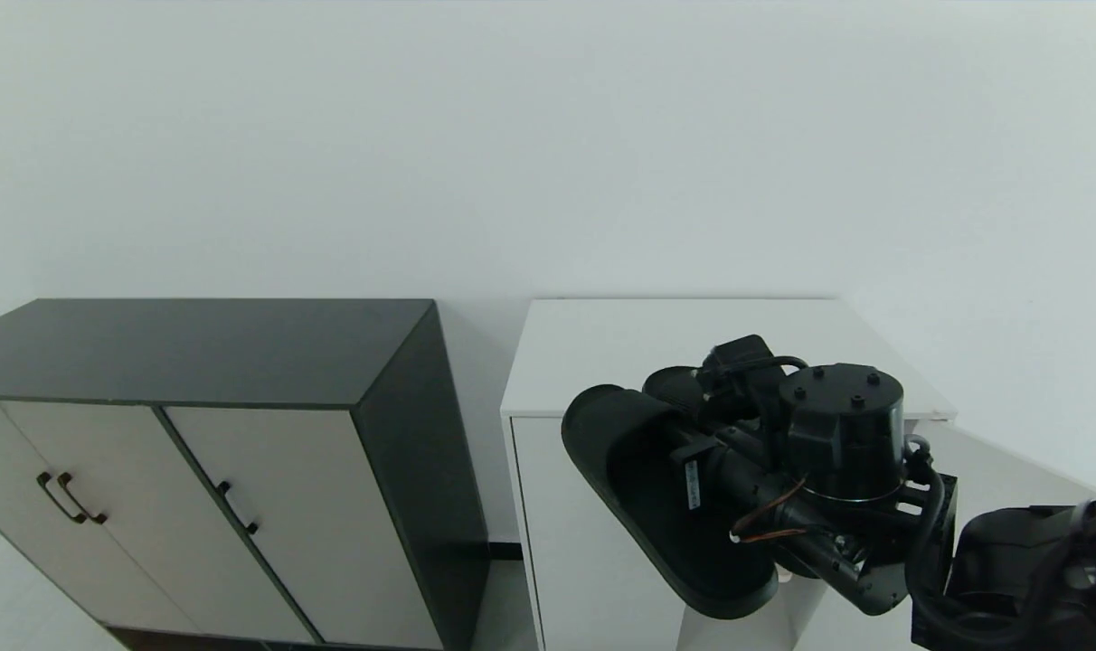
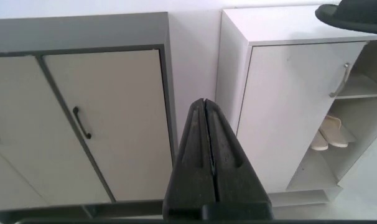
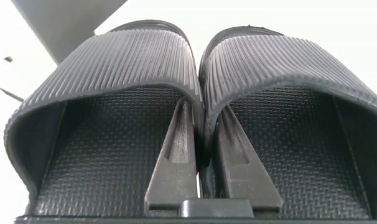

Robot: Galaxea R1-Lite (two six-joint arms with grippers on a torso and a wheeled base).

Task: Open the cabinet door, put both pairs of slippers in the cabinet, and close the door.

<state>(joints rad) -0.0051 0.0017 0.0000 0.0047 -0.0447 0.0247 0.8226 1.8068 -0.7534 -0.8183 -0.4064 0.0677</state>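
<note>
— Place of the black slippers [image 1: 661, 506] against the right claw [image 3: 204, 111]?

— Clamped on it as a pair. One finger [image 3: 176, 162] inside each slipper, the two inner side walls pinched together between them. Slippers side by side and touching, toes pointing away from the wrist.

— And in the head view?

— At about 4 o'clock, held up in the air in front of the white cabinet [image 1: 693, 339], near its top front edge. Tilted, long side running from 11 to 5 o'clock. At 9 o'clock of the white cabinet, across a gap, a dark cabinet [image 1: 195, 348] with pale doors, all shut.

— Something more from the left wrist view?

— Yes. White cabinet standing open there: beside a door panel [image 2: 288, 112] with its handle, shelves in sight, and a pair of white slippers [image 2: 333, 132] lying on a lower shelf. In the head view that part covered by the arm and the black slippers. Panel itself turned outward or not: cannot tell.

— State of the left claw [image 2: 204, 102]?

— Pressed together, pad against pad, pointing toward the gap between the two cabinets.
</note>
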